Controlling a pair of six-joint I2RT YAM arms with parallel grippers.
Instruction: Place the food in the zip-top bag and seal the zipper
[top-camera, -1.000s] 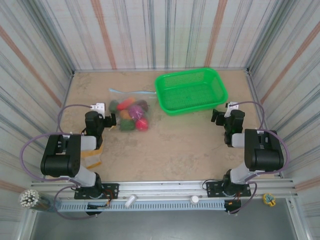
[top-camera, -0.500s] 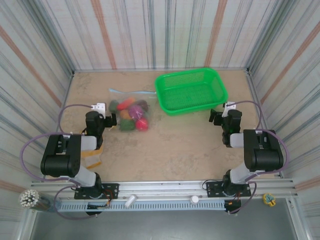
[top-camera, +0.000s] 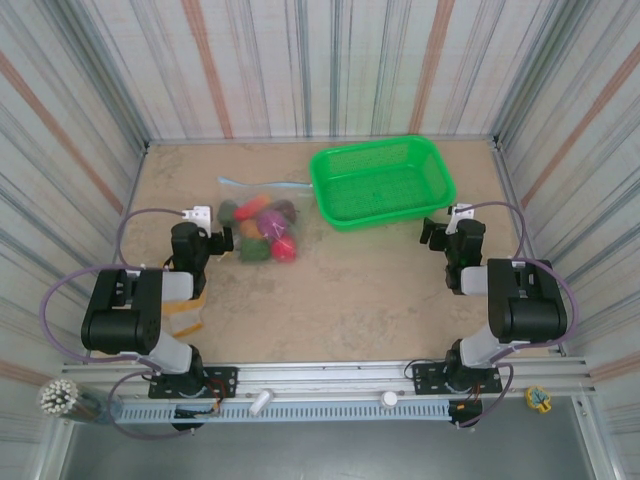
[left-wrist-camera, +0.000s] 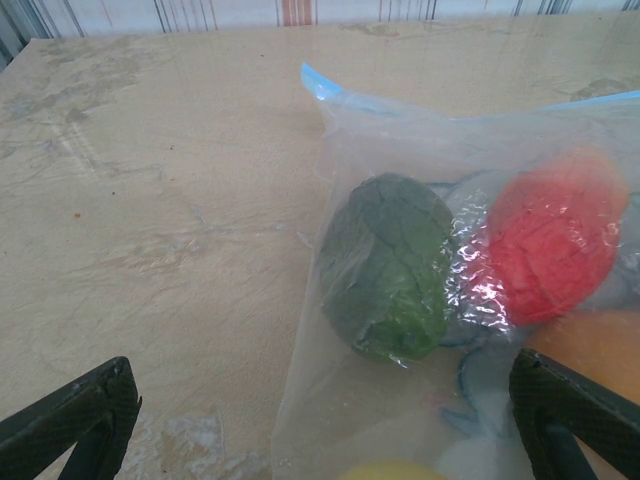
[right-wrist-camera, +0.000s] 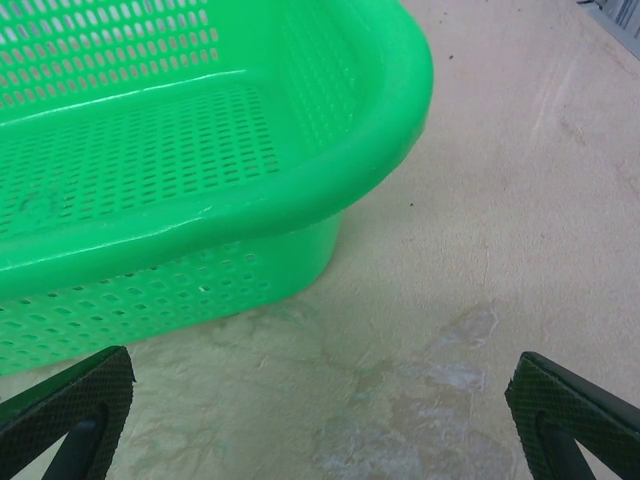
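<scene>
The zip-top bag (top-camera: 262, 225) lies flat on the table, left of centre, with the food (top-camera: 270, 228) inside it. Its pale blue zipper (top-camera: 262, 183) runs along the far edge. In the left wrist view a green piece (left-wrist-camera: 390, 265) and a red piece (left-wrist-camera: 550, 250) press against the clear plastic, and the zipper (left-wrist-camera: 320, 82) shows at the bag's far corner. My left gripper (top-camera: 224, 240) (left-wrist-camera: 325, 430) is open beside the bag's left side, the bag's near corner lying between its wide-spread fingers. My right gripper (top-camera: 432, 232) (right-wrist-camera: 320, 420) is open and empty over bare table.
A green mesh basket (top-camera: 382, 180) (right-wrist-camera: 200, 150) stands at the back right, its near right corner just ahead of my right gripper. Striped walls close in the table on three sides. Bare tabletop (top-camera: 350, 290) lies between the two arms.
The right gripper has crept slightly towards the basket. The left arm, the bag and the food have not moved.
</scene>
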